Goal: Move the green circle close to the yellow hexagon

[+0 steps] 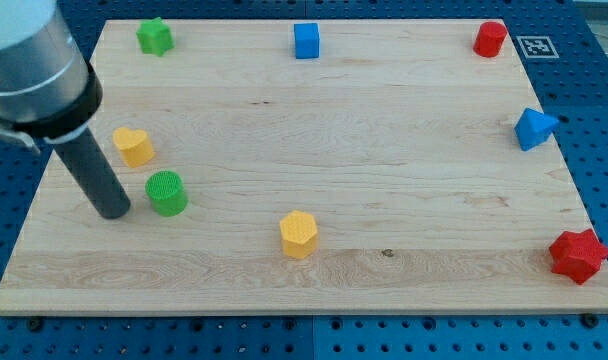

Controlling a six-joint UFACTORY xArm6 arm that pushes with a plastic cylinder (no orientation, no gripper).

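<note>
Green circle (167, 192) sits on the wooden surface (384, 200), up and to the view's left of the yellow hexagon (298, 233). We judge it light, stiff and easy to slide. We have no fingers, only our tip (114, 212), just left of it; pushing its left face seems best. It looks ridged on top.

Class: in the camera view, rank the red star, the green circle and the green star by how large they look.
1. red star
2. green circle
3. green star
The green star lies nearer the view's top, probably farther from the camera, so true sizes are unsure.
</note>
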